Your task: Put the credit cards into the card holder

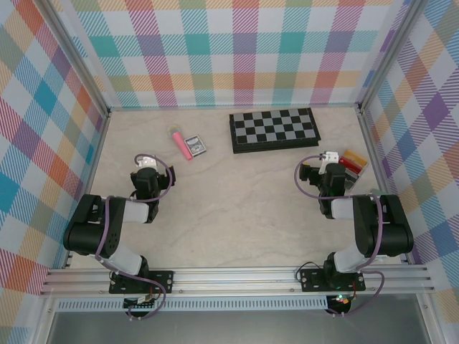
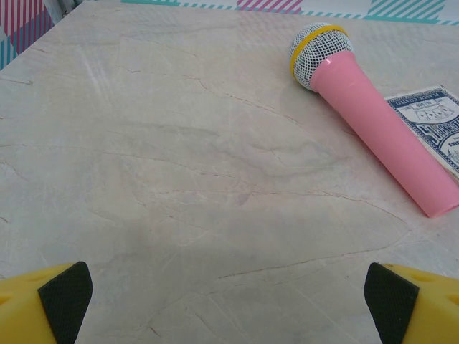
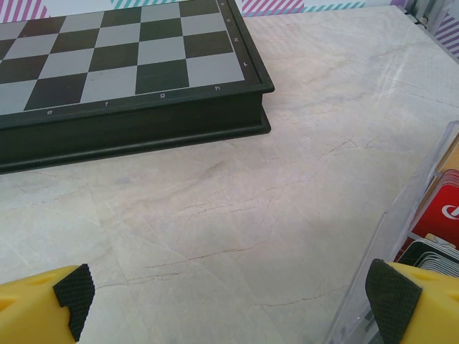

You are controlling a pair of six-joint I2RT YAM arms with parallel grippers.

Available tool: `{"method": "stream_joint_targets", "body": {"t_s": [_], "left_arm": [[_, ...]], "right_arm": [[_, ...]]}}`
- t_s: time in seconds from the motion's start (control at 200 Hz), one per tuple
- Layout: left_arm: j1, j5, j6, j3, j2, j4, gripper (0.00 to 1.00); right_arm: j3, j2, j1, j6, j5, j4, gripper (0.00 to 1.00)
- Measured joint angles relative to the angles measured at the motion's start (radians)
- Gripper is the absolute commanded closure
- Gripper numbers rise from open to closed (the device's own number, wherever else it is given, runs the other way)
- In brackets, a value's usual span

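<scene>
The credit cards (image 1: 352,164) stand in a clear slotted rack (image 1: 356,172) at the right edge, red, yellow and dark. In the right wrist view a red card (image 3: 440,213) and a grey one (image 3: 432,259) show behind the rack's clear wall (image 3: 401,236). My right gripper (image 1: 328,159) (image 3: 226,294) is open over bare table, just left of the rack. My left gripper (image 1: 145,163) (image 2: 229,294) is open too, with bare table between its fingers. A pale green sliver (image 1: 374,193) peeks out by the right arm; I cannot tell whether it is the card holder.
A black-and-white chessboard (image 1: 274,129) (image 3: 122,64) lies at the back. A pink toy microphone (image 1: 181,142) (image 2: 373,122) and a small dark blue card packet (image 1: 196,146) (image 2: 430,122) lie ahead of the left gripper. Plaid walls (image 1: 43,129) close in the table.
</scene>
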State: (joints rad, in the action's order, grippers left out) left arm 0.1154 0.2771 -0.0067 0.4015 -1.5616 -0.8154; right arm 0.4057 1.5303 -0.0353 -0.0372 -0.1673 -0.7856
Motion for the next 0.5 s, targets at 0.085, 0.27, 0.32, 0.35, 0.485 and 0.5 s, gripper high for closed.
{"method": "stream_joint_targets", "body": {"t_s": [0.085, 0.27, 0.32, 0.35, 0.485, 0.5], "left_arm": [[0.0, 0.0, 0.0, 0.0, 0.0, 0.0, 0.0], [0.0, -0.016, 0.001, -0.001, 0.002, 0.0, 0.0], [0.0, -0.019, 0.001, -0.007, 0.015, 0.002, 0.0], [0.0, -0.019, 0.0, -0.014, 0.034, 0.008, 0.0], [0.0, -0.008, -0.026, -0.019, 0.219, 0.153, 0.0], [0.0, -0.007, -0.029, -0.019, 0.245, 0.168, 0.0]], "right_arm": [[0.0, -0.001, 0.0, 0.002, 0.013, 0.0, 0.0], [-0.023, -0.033, -0.016, 0.017, 0.023, -0.006, 0.0], [-0.027, -0.061, -0.018, 0.016, 0.018, 0.012, 0.0], [-0.026, -0.086, -0.019, 0.014, 0.011, 0.042, 0.0], [0.037, -0.293, -0.02, -0.058, -0.043, 0.322, 0.0], [0.052, -0.32, -0.019, -0.072, -0.053, 0.364, 0.0]]}}
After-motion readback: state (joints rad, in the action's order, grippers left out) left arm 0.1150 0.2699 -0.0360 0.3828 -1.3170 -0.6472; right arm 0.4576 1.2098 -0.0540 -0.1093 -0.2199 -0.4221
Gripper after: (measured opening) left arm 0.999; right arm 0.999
